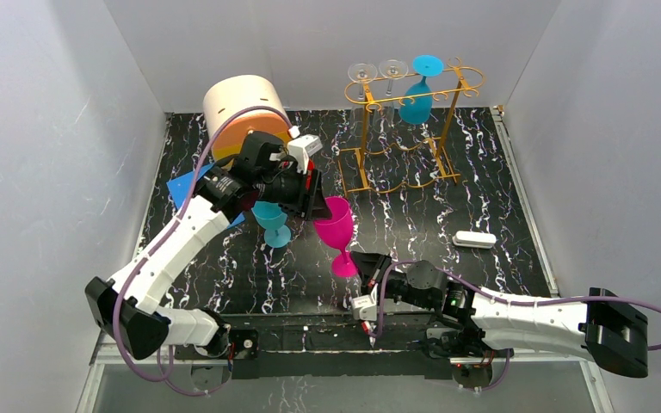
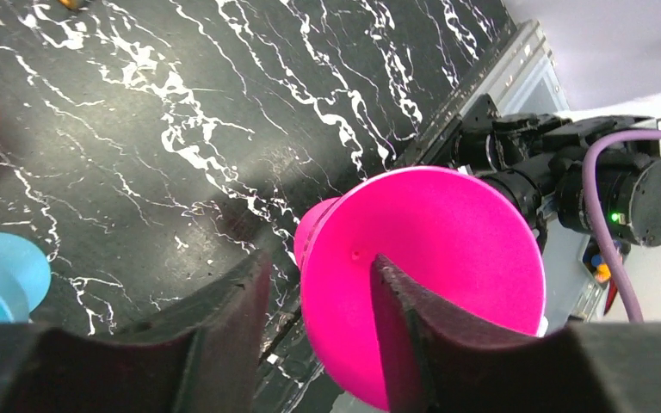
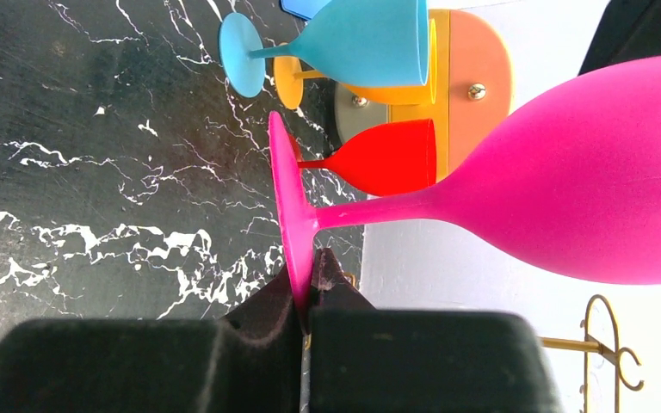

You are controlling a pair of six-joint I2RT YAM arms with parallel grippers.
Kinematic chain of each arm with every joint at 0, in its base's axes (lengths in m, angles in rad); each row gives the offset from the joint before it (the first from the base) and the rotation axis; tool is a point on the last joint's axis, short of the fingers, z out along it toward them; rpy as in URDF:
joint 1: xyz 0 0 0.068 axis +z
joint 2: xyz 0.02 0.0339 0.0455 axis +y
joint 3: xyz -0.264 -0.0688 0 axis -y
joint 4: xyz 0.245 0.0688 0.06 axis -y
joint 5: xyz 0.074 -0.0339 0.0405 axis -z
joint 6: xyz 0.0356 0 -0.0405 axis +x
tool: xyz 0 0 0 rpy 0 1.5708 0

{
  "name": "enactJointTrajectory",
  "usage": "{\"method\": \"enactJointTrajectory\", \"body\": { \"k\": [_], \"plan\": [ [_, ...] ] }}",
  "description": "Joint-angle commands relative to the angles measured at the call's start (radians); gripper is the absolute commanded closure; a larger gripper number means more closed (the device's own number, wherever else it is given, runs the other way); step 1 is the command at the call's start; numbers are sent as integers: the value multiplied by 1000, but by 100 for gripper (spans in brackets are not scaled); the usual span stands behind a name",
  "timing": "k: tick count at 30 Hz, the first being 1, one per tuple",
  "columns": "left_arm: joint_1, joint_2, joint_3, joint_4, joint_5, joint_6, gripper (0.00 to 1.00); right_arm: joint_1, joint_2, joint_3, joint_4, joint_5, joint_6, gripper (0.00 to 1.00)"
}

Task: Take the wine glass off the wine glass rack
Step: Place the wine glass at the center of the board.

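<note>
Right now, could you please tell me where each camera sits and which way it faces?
Top external: above and behind both arms, looking down on them, the table, the wine glass rack.
Left wrist: on the left arm, facing the right arm; left gripper shows.
Right wrist: on the right arm, facing far-left; right gripper pinches the pink wine glass.
Shared: both wrist views show that glass.

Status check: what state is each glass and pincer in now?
pink glass: off the wine glass rack, tilted
right pincer: shut on the pink glass's foot
left pincer: open, straddling its bowl rim
hanging blue glass: upside down on the rack
clear glasses: hanging there too
standing blue glass: upright on the table
</note>
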State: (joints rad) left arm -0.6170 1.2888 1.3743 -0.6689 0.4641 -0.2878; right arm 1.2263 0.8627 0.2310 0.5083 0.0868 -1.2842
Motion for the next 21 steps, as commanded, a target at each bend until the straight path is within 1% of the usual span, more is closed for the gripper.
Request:
{"method": "enactJointTrajectory", "body": {
  "k": [1,4,6,13,16,21],
  "plan": [
    [2,27,38,-56,119,54,58,7,-7,25,49,-5,-38,99],
    [2,33,41,-78,119,69,66,7,-5,32,33,-2,-45,99],
    [2,35,41,-83,123,74,74,7,-4,36,21,-2,-47,99],
    [2,41,57,-104,126,95,89,7,4,45,1,-4,-40,99],
    [2,45,59,-110,125,102,100,7,8,50,-7,-9,-40,99],
    [2,31,55,-106,108,105,100,7,12,59,-19,-23,-32,99]
  ]
}}
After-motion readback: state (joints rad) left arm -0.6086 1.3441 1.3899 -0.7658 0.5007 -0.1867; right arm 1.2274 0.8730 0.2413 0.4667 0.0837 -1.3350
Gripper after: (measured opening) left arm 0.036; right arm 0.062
